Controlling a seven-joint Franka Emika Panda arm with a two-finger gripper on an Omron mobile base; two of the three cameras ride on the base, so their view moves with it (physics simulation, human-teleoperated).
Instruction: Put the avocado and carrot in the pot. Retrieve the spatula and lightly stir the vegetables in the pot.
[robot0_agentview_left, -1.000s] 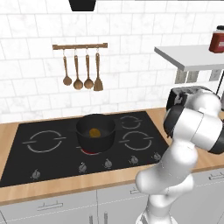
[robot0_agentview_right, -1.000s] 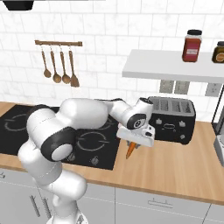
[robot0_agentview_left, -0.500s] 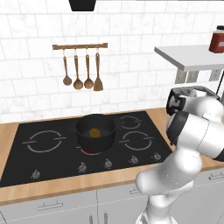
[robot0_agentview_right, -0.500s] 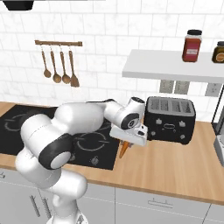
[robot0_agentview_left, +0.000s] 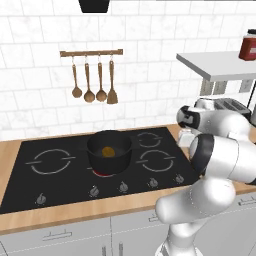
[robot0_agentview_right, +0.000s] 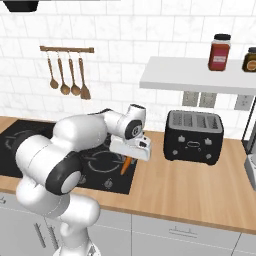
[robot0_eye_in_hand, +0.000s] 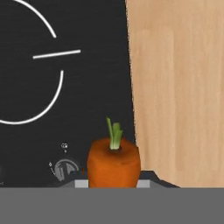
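Carrot (robot0_eye_in_hand: 113, 162) clamped in gripper (robot0_agentview_right: 129, 151), jaws narrow on it, green stub toward hand cam, tip hanging down (robot0_agentview_right: 125, 165) in right base view. It's held above right edge of hob (robot0_eye_in_hand: 65, 109), by the wood counter (robot0_eye_in_hand: 179, 87). Pot (robot0_agentview_left: 109, 151) on front-centre burner w/ a yellow-orange piece (robot0_agentview_left: 107, 151) inside, well left of carrot. Toaster (robot0_agentview_right: 194, 135) to the right.
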